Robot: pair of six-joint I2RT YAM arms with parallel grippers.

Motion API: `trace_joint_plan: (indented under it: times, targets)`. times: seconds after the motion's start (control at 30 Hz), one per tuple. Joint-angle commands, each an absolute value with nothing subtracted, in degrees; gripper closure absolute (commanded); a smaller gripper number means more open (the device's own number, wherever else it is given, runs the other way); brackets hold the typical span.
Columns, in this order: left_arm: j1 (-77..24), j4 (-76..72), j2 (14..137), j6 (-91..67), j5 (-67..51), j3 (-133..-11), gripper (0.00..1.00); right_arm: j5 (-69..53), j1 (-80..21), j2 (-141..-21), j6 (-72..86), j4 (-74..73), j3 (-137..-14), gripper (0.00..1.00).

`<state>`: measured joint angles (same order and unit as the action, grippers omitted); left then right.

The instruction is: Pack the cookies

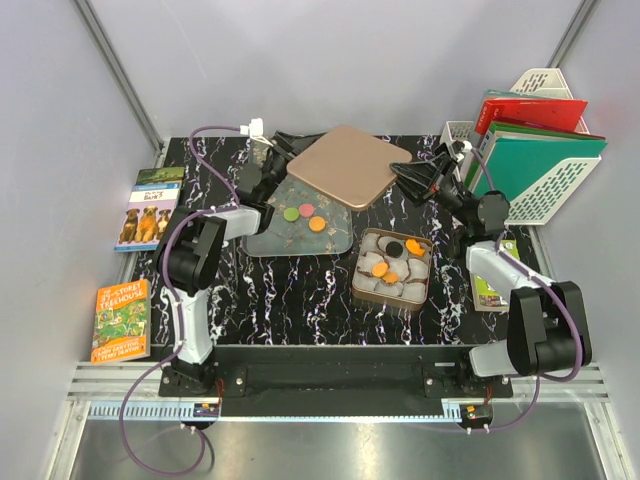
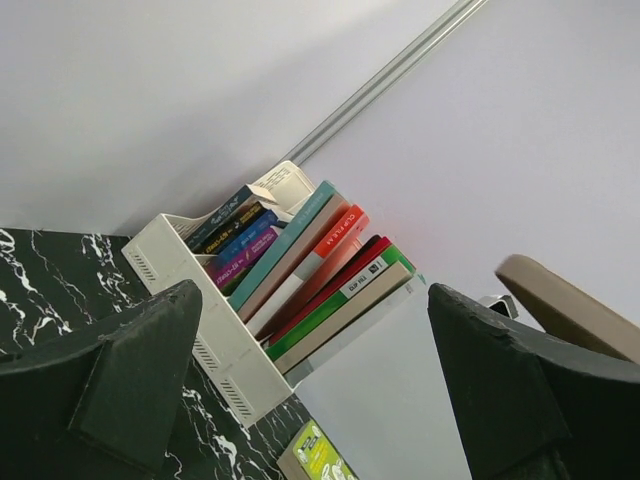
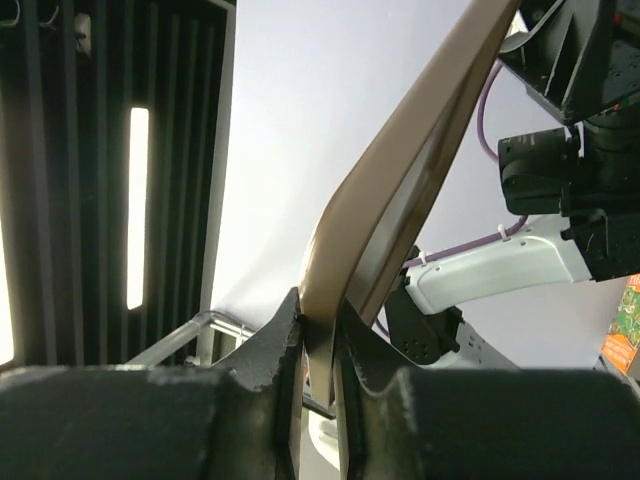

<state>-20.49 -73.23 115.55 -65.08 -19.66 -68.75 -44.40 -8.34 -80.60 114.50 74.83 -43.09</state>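
Three cookies (image 1: 307, 214), green, pink and orange, lie on the grey-green tray (image 1: 335, 240) near the middle of the counter (image 1: 300, 300). More cookies, orange and dark brown, sit among pale wrappers in the square tin (image 1: 357, 272) just right of the tray. The rose-gold lid (image 1: 348, 165) is held tilted above the tray's far corner, its right edge clenched in the right hand (image 1: 408, 178). The left hand (image 1: 268, 168) is just beside the lid's left edge.

Left wrist view: the fingers (image 2: 130, 380) are released and wide apart, with nothing between them. A book rack (image 2: 225, 350) stands beyond.

Right wrist view: both fingers (image 3: 265, 360) pinch the lid's rim.
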Motion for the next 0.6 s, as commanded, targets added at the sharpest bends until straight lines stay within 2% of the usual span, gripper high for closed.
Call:
trace_joint_plan:
  times: [0.0, 0.13, 0.23, 0.27, 0.3, 0.33, 0.37, 0.4, 0.47, 0.53, 0.57]
  targets:
    - [-20.9, -95.5, 112.7, -66.3, -19.0, -69.2, 0.01, -47.8, -7.7, -77.9, 117.8, 87.2, -47.2, 1.00]
    - [-19.0, -95.5, 113.6, -70.2, -18.8, -68.0, 0.01, -52.5, -5.3, -75.9, 115.8, 82.1, -48.2, 1.00]
    - [-16.4, -95.4, 112.4, -73.6, -18.0, -64.4, 0.01, -59.4, -5.3, -70.4, 99.0, 57.7, -50.4, 1.00]
    - [-15.0, -95.0, 111.9, -74.4, -17.8, -62.0, 0.01, -59.8, -5.3, -68.7, 85.4, 38.8, -52.4, 1.00]
    - [-14.2, -94.4, 110.2, -74.4, -17.9, -60.7, 0.01, -59.1, -5.2, -67.3, 77.1, 27.5, -54.2, 1.00]
    - [-13.5, -93.2, 109.3, -74.4, -18.3, -59.7, 0.01, -57.2, -5.3, -65.2, 68.0, 14.8, -57.0, 1.00]
    - [-12.3, -88.9, 108.1, -73.7, -18.9, -58.2, 0.01, -49.5, -5.3, -64.7, 51.0, -8.6, -63.3, 1.00]
    - [-12.0, -86.1, 105.7, -72.5, -20.9, -57.7, 0.01, -44.3, -5.4, -64.3, 44.3, -17.5, -66.3, 1.00]
    - [-11.3, -74.1, 102.8, -68.0, -23.3, -57.9, 0.01, -31.2, -5.4, -63.8, 33.3, -31.6, -71.7, 1.00]
    - [-11.3, -63.6, 98.8, -63.7, -26.7, -59.6, 0.01, -24.3, -5.7, -62.9, 30.4, -35.6, -73.2, 1.00]
    - [-11.8, -52.1, 97.7, -59.9, -27.2, -62.0, 0.01, -20.6, -5.7, -62.6, 29.1, -37.2, -73.2, 1.00]
